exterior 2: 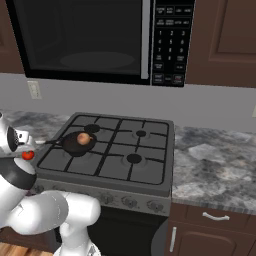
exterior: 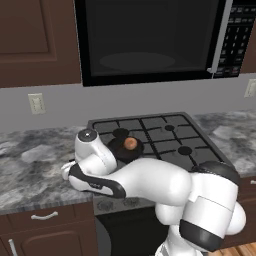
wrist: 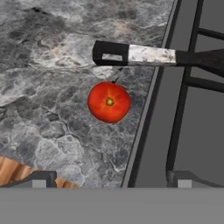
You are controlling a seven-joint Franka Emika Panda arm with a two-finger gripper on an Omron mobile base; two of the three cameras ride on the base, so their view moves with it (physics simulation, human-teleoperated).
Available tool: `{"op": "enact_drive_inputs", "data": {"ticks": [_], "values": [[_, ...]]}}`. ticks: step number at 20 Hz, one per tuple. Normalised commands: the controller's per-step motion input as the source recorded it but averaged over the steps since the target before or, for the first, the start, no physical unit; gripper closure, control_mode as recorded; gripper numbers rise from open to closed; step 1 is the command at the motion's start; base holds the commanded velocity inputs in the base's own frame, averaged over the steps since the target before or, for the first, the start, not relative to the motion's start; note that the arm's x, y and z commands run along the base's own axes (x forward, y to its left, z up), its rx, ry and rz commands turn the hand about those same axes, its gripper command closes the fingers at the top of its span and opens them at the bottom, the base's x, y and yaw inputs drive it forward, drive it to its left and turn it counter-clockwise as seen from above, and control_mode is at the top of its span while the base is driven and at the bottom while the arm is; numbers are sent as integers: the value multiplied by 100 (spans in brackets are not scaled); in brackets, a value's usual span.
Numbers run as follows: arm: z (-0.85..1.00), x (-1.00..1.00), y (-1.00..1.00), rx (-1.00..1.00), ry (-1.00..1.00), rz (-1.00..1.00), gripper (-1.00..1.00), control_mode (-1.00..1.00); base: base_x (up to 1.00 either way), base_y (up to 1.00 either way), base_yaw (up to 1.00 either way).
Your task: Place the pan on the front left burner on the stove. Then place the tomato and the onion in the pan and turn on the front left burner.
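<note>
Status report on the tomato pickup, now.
Hand open, above tomato on counter. Onion in pan on stove. Pan handle close beside tomato.

I'm looking into a home kitchen: straight ahead is a dark grey four-burner gas stove with black grates and a row of knobs along its near edge, set into a grey marbled stone counter that runs off to both left and right. A black microwave with a keypad hangs over the far side of the stove between dark brown wall cabinets, with matching drawers with pale handles below the counter. A wall outlet sits on the grey backsplash at left, and a small black pan holding an onion sits on the stove, with a tomato on the counter just left of it.
</note>
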Motion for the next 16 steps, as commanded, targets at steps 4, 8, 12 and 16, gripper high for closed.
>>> {"op": "enact_drive_inputs", "data": {"ticks": [4, 8, 12, 16], "values": [[-14, 18, 0, 0, 0, 0, -100, -100, 0, 0, 0], [-17, 15, 3, 0, 0, 0, -100, -100, 0, 0, 0], [-14, 14, 8, 0, 0, 0, -100, -100, 0, 0, 0], [-11, 18, 10, 0, 0, 0, -100, -100, 0, 0, 0]]}}
